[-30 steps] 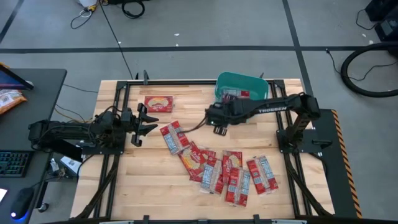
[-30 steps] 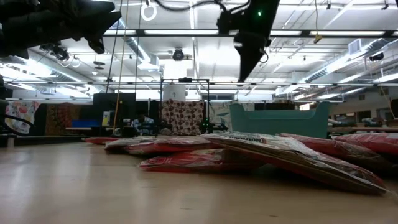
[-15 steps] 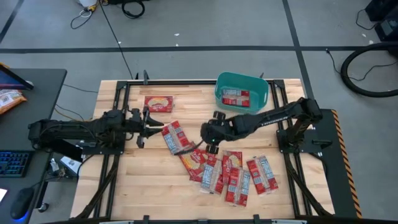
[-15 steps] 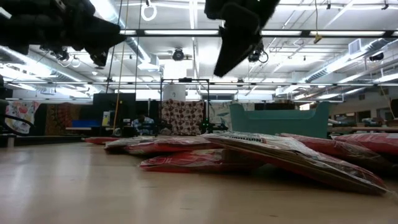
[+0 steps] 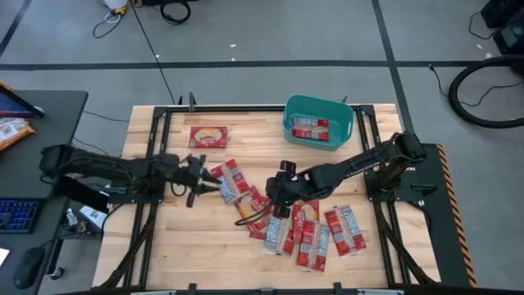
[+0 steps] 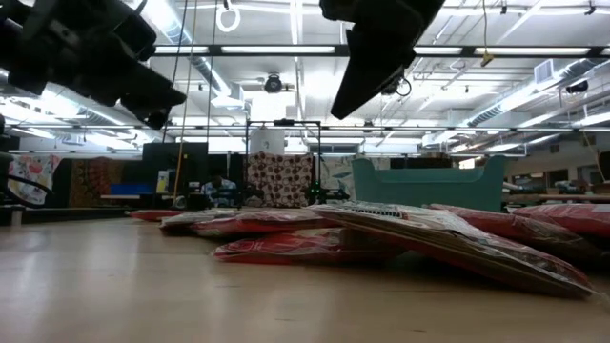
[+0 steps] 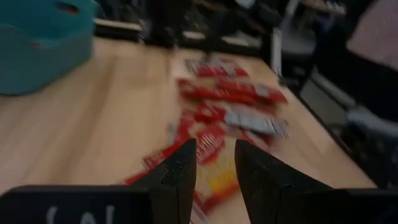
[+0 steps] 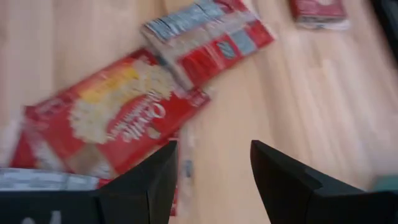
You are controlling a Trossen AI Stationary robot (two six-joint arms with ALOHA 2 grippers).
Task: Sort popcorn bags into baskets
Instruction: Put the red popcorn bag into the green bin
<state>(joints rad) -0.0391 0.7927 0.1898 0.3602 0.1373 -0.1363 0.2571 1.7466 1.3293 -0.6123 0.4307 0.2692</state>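
Note:
Several red popcorn bags (image 5: 304,231) lie flat and overlapping on the near middle of the wooden table. One more red bag (image 5: 209,137) lies alone toward the far left. The teal basket (image 5: 318,121) stands at the far edge with one bag (image 5: 311,129) inside. My left gripper (image 5: 202,177) is open and hovers just left of the leftmost bag of the pile (image 5: 229,181). My right gripper (image 5: 278,197) is open above a face-up bag (image 8: 118,121) at the pile's left end. In the low view both grippers (image 6: 152,95) (image 6: 367,76) hang well above the bags (image 6: 315,246).
Black frame rails (image 5: 155,139) run along the table's left and right sides. A dark desk (image 5: 41,139) with an orange-and-white packet (image 5: 12,131) stands off the table's left. Bare wood (image 5: 205,238) lies at the near left and between the pile and the basket.
My right gripper has swung from just in front of the basket toward the table's near edge and a little left, ending over the pile's left end. My left gripper has moved right toward the leftmost bag of the pile. No bag has moved.

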